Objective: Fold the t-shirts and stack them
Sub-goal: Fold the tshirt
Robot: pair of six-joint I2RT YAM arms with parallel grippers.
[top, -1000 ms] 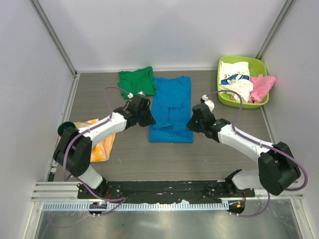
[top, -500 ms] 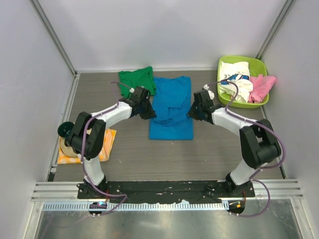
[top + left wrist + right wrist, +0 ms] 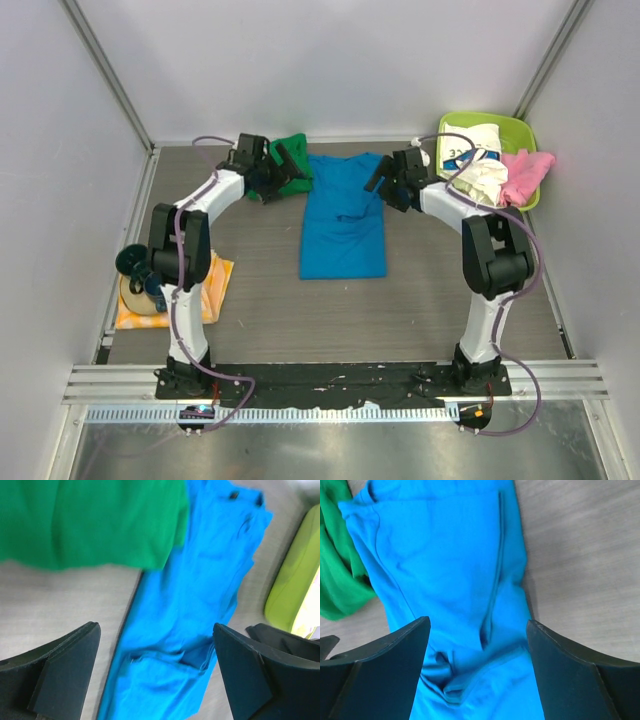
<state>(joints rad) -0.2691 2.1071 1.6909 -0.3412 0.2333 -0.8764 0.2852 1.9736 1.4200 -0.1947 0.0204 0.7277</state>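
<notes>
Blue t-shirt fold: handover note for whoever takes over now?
Both open, empty: left gripper at the far left edge of the blue t-shirt, right gripper at its far right edge. The shirt lies mid-table, looks folded lengthwise and once across. The green t-shirt is folded at its far left corner; the white t-shirt and pink t-shirt are in the basket. Left: finish blue, fold the white and pink ones, stack.
</notes>
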